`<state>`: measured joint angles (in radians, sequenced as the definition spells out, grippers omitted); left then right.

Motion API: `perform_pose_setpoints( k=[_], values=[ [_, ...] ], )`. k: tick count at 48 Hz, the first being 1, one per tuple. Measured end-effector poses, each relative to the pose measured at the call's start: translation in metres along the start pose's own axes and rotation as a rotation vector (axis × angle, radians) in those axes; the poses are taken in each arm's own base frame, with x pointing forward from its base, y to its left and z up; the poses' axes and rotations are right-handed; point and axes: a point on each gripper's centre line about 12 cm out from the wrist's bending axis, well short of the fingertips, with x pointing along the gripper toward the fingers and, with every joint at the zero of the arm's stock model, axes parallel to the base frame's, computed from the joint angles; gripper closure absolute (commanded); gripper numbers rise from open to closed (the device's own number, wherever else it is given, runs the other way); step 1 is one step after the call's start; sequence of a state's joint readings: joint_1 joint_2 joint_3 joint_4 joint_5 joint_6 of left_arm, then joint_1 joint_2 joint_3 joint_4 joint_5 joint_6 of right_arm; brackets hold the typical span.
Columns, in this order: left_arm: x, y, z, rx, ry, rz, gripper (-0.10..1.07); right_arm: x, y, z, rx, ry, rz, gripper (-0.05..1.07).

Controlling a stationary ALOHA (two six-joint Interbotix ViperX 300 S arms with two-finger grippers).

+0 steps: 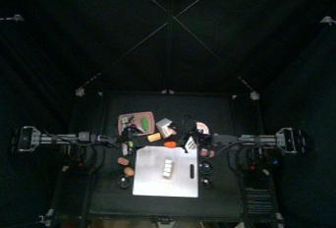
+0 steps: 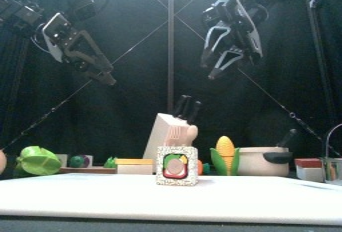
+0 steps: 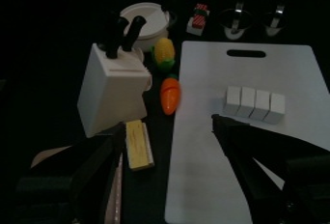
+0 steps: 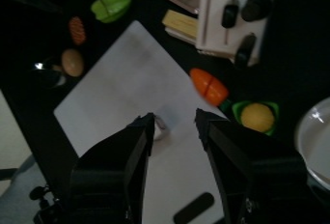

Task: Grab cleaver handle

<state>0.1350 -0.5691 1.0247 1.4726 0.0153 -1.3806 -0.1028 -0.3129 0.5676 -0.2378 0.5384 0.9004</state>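
Across the middle of the black table (image 1: 108,178) lies the white cutting board (image 3: 245,122), flat and bare enough to work on, with a row of small white blocks (image 3: 253,103) resting on it. At about twelve o'clock from the board stands the pale knife block (image 3: 107,91), tilted so its dark handles (image 3: 125,37) jut up and outward where jaws can reach them; one of these I take to be the cleaver handle, though I cannot tell which. Near the block's foot lie an orange carrot-like piece (image 3: 172,95) and a yellow corn cob (image 3: 164,50). My right gripper (image 4: 176,131) hangs over the board, jaws spread wide and empty. My left gripper (image 3: 161,165) also hovers high, parted and holding nothing, facing the block because the grab, I judge, is not yet begun.
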Motion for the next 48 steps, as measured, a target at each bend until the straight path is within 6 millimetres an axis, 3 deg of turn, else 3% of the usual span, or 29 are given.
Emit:
perform_pose_setpoints(
  k=[13, 26, 33, 42, 48],
  values=[
    [0.000, 0.000, -0.003, -0.025, 0.007, 0.000, -0.05, 0.005, 0.000, 0.012, 0.061, 0.022, -0.118, 0.24],
    [0.000, -0.001, -0.008, -0.033, 0.021, 0.000, -0.05, -0.008, -0.003, 0.026, 0.084, 0.042, -0.278, 0.24],
    [0.000, -0.001, -0.008, -0.041, 0.019, 0.000, -0.05, 0.003, 0.000, 0.024, 0.074, 0.076, -0.326, 0.24],
    [0.000, -0.001, -0.010, -0.044, 0.025, 0.000, -0.05, 0.031, 0.003, 0.021, 0.011, 0.077, -0.346, 0.25],
    [0.000, -0.001, -0.013, -0.046, 0.032, -0.001, -0.05, 0.037, 0.005, 0.025, -0.012, 0.042, -0.317, 0.25]
  ],
)
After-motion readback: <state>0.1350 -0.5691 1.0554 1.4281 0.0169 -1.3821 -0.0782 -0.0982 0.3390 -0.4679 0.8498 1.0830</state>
